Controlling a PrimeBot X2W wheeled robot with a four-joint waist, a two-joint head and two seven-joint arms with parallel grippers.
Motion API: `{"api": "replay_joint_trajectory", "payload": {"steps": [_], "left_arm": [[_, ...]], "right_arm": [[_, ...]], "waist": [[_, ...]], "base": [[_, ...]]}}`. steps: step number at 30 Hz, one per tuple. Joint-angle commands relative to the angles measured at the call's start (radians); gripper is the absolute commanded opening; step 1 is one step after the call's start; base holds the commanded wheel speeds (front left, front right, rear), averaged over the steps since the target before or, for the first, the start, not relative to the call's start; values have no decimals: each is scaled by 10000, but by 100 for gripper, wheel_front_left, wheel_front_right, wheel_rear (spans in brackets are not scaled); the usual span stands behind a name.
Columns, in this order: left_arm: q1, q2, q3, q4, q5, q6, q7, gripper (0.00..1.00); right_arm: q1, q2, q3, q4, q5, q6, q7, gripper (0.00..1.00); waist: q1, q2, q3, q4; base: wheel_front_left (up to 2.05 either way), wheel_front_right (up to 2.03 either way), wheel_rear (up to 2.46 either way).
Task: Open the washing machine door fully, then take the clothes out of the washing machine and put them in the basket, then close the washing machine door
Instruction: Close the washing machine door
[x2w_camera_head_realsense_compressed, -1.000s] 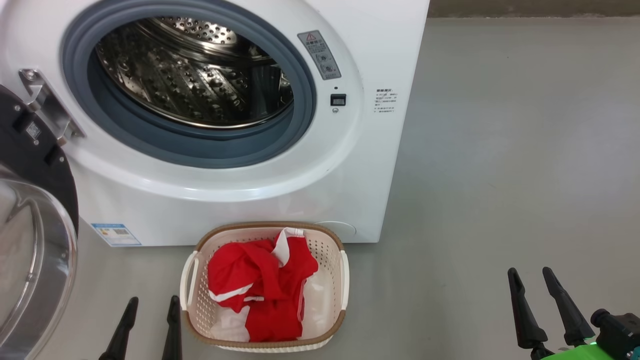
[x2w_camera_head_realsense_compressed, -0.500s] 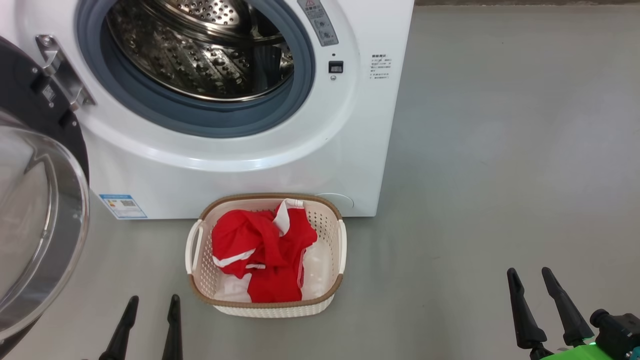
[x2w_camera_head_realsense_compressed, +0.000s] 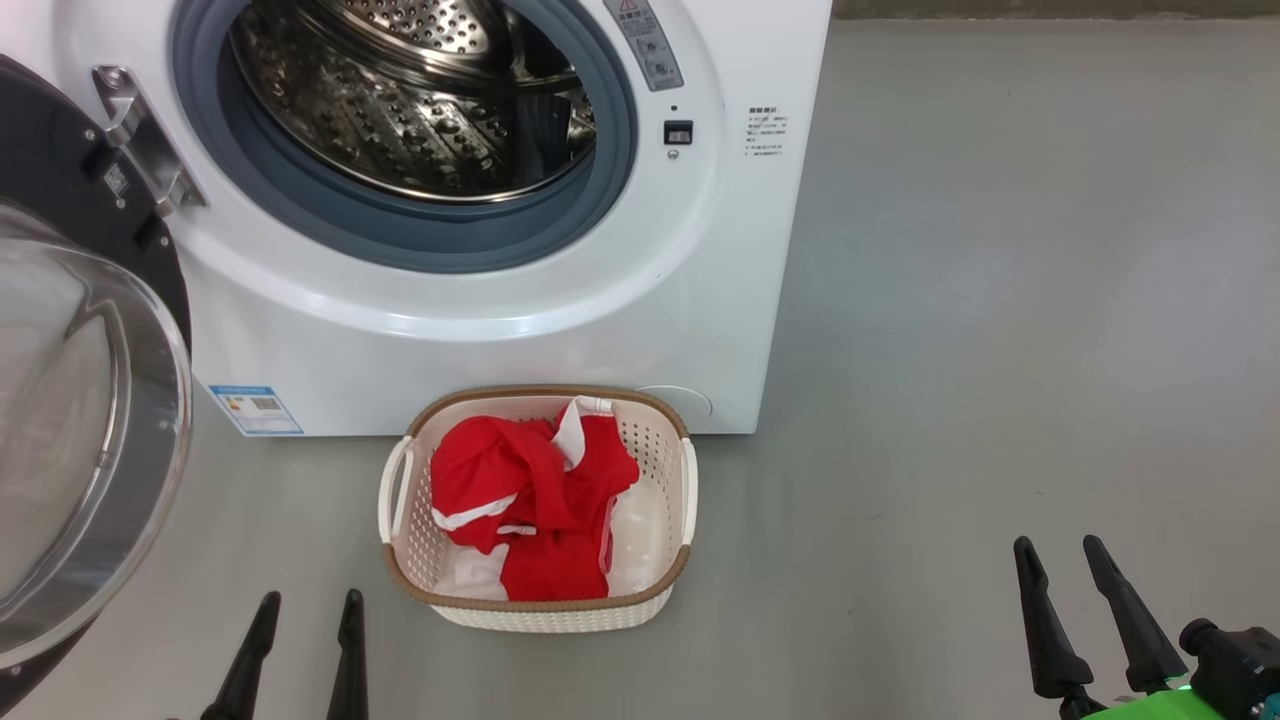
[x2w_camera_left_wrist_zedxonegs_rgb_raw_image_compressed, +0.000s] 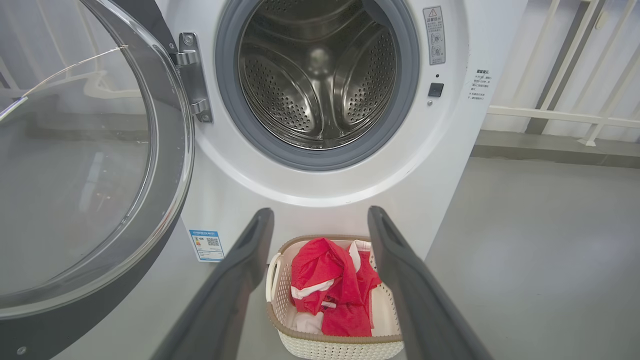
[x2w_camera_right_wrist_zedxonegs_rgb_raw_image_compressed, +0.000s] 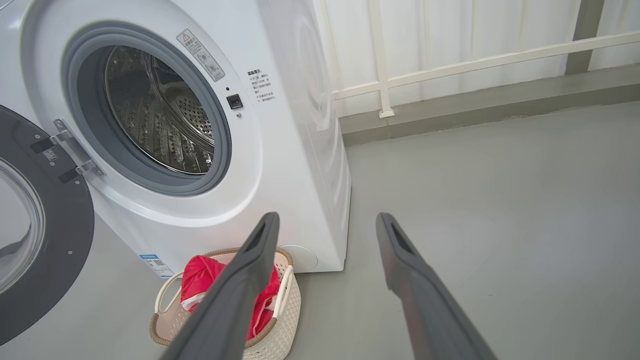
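Shifted since a second ago: my head camera, not the goods. Both the washing machine (x2w_camera_head_realsense_compressed: 500, 340) and the basket (x2w_camera_head_realsense_compressed: 545, 393) sit higher in the head view, and more floor (x2w_camera_head_realsense_compressed: 1000, 300) shows before the basket. They keep the same places against each other, and my two hands show at the same low corners as before.

1. Washing machine: white front-loader standing on the grey floor. A grey gasket (x2w_camera_head_realsense_compressed: 420, 240) rings its mouth. The perforated steel drum (x2w_camera_head_realsense_compressed: 410, 100) behind it shows its walls right to the back in the left wrist view. A small blue label (x2w_camera_head_realsense_compressed: 256, 408) sits at the lower left of its front.
2. Washing machine door (x2w_camera_head_realsense_compressed: 80, 400): swung wide open to the machine's left, hung on a metal hinge (x2w_camera_head_realsense_compressed: 145, 150) at the left edge of the mouth. It has a black ring and a clear glass bowl.
3. Basket: on the floor just before the machine's foot, below the mouth. Whether it touches the front panel I cannot tell.
4. Clothes (x2w_camera_head_realsense_compressed: 540, 500): red with white trim, heaped inside the basket.
5. Left hand (x2w_camera_head_realsense_compressed: 310, 600): before the machine, on the door side of the basket. The fingers are spread apart and grip nothing.
6. Right hand (x2w_camera_head_realsense_compressed: 1057, 545): well off to the machine's right, over bare floor. The fingers are spread apart and it is empty.
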Motion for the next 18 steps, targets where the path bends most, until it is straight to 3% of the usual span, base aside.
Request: {"api": "replay_joint_trajectory", "payload": {"steps": [1, 10, 18], "left_arm": [[-103, 110, 265, -276, -65, 96, -51, 100], [-77, 110, 118, -199, -276, 252, -51, 100], [-58, 110, 10, -138, -538, 486, -51, 100]], "right_arm": [[-62, -142, 228, -234, 56, 65, -65, 100], [-30, -197, 307, -213, 48, 65, -65, 100], [-97, -358, 491, -171, 51, 65, -65, 100]], "waist": [[0, 0, -8, 17], [0, 0, -21, 377], [0, 0, 8, 1243]], "base": [[0, 0, 0], [0, 0, 0], [0, 0, 0]]}}
